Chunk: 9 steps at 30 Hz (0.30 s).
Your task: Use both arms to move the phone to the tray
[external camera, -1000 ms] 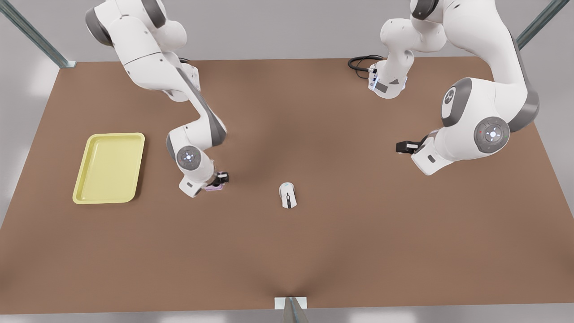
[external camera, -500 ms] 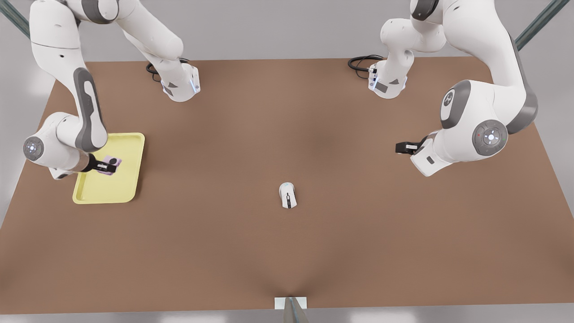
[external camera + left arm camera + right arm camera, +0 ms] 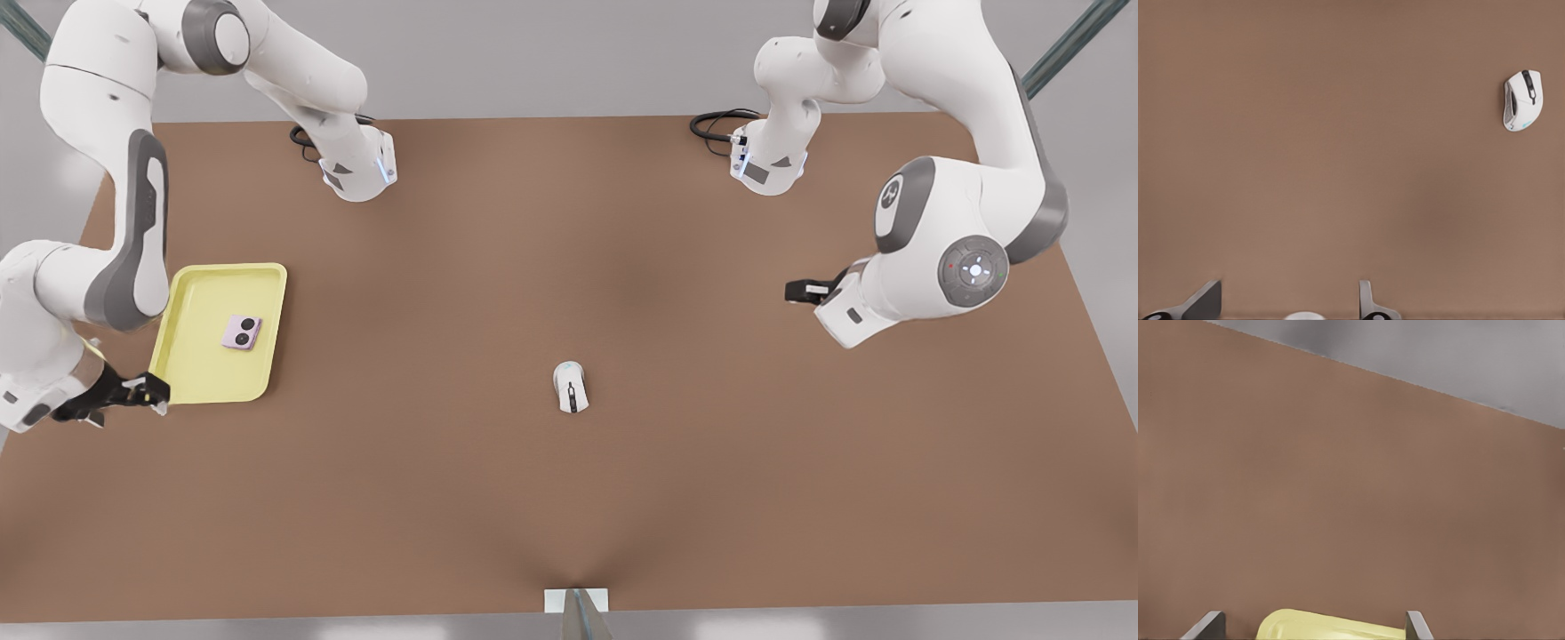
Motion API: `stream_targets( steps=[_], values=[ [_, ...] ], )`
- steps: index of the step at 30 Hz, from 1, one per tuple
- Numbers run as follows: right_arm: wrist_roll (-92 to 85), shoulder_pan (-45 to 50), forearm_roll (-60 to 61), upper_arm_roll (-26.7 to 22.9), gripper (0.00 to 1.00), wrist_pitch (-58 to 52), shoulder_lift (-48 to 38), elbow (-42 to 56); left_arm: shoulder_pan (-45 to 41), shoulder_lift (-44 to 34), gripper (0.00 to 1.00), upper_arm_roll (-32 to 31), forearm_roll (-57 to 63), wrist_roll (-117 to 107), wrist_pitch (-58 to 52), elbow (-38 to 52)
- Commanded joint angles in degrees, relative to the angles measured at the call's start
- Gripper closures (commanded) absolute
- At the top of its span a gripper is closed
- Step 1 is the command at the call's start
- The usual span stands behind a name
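The pale pink phone point(image 3: 241, 332) lies flat inside the pale yellow tray point(image 3: 191, 373), its two dark circles facing up, and no gripper touches it. My right gripper point(image 3: 158, 395) hovers open at the tray's near corner on the front view's left. In the right wrist view its fingers point(image 3: 1211, 623) stand wide apart with the tray's rim point(image 3: 1331, 628) between them. My left gripper point(image 3: 791, 292) waits open over the table on the front view's right. Nothing is between its fingers point(image 3: 1365, 297) in the left wrist view.
A white computer mouse point(image 3: 570, 386) with a dark stripe lies mid-table, and it is also in the left wrist view point(image 3: 1521, 100). Both arm bases and black cables point(image 3: 711, 124) stand at the table's far edge. A small bracket point(image 3: 576, 600) sits at the near edge.
The right arm carried the phone from mid-table over to the tray, let go of it there, and drew back toward the tray's near corner. The left arm has stayed put.
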Motion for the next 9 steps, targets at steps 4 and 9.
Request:
stream_targets(
  steps=[4,9],
  values=[
    [20.05,6.2,5.24,-2.75,0.0,-24.47,-11.3,-3.33,-0.17,-0.45,0.0,-0.51,5.3,-0.02,-3.38,0.75],
    [21.63,15.62,5.42,-8.57,0.0,-23.5,-9.45,-1.76,-0.17,-0.01,0.0,-0.6,5.21,-0.02,-3.64,1.01]
  ],
)
